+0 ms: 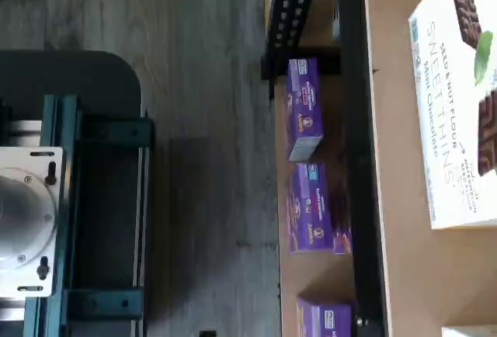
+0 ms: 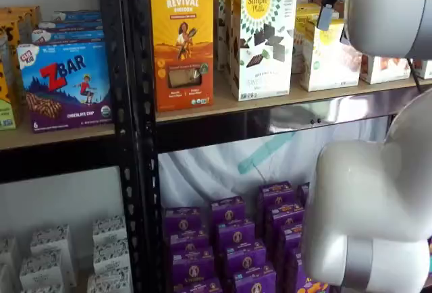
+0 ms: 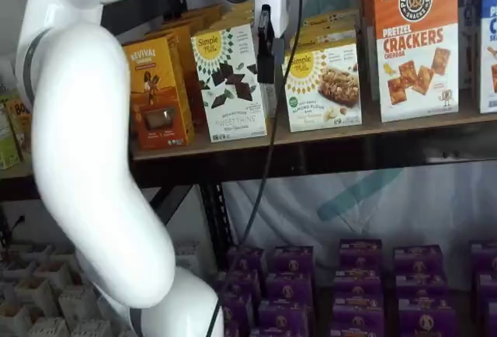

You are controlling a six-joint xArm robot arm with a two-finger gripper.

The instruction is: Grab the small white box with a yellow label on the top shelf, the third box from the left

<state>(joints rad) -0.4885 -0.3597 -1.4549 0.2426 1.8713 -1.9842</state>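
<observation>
Small white box (image 3: 323,87), cream with a round yellow sun logo near its top and a picture of a bar across its front, stands upright on the top shelf (image 3: 326,137) in a shelf view, just right of the taller white box (image 3: 231,81) printed with dark brown squares and left of the orange-topped cracker box (image 3: 417,42). In a shelf view it (image 2: 327,57) shows its front and a yellow narrow side, partly hidden by the white arm (image 2: 388,9). The gripper (image 3: 269,46) hangs from above in front of the shelf, its black fingers (image 3: 265,42) lying between the brown-square box and the small white box, with a black cable (image 3: 273,119) trailing down beside them; they are seen side-on, so I cannot tell whether they are spread or closed, and nothing sits between them. An orange box (image 3: 158,92) stands at the left of the same board. Purple boxes (image 3: 357,275) fill the lower shelf in both shelf views. The wrist view shows the brown-square box (image 1: 458,96) standing upright on tan board, a black beam (image 1: 356,151), several purple boxes (image 1: 304,108) and grey wood-look floor (image 1: 210,158).
</observation>
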